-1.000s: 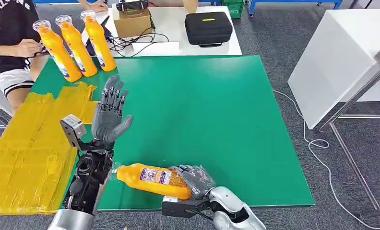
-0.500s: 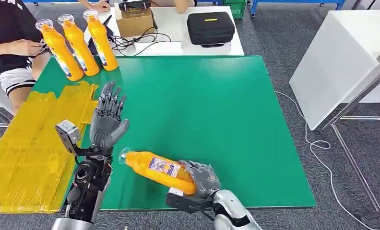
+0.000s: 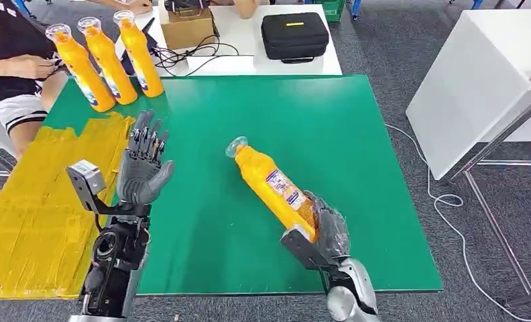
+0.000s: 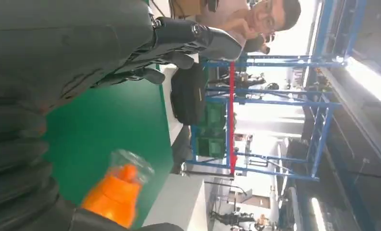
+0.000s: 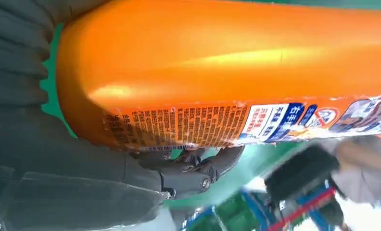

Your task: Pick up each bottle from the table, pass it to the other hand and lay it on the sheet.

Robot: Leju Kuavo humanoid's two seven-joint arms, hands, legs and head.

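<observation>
Right hand (image 3: 324, 231) gripped the bottle (image 3: 273, 184) by its base; left hand (image 3: 142, 168) waited open-fingered, so it should've grabbed mid-body before any release.

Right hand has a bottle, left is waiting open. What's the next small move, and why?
Probably raise the right hand and tip the orange bottle more upright, while the left hand moves right toward it. The bottle is held by its base, cap end free; the left hand is raised, fingers apart, with open green table between them.

bottle (image 3: 273, 186) base: hidden by right hand (image 3: 330, 231) | label text: blurred
</observation>
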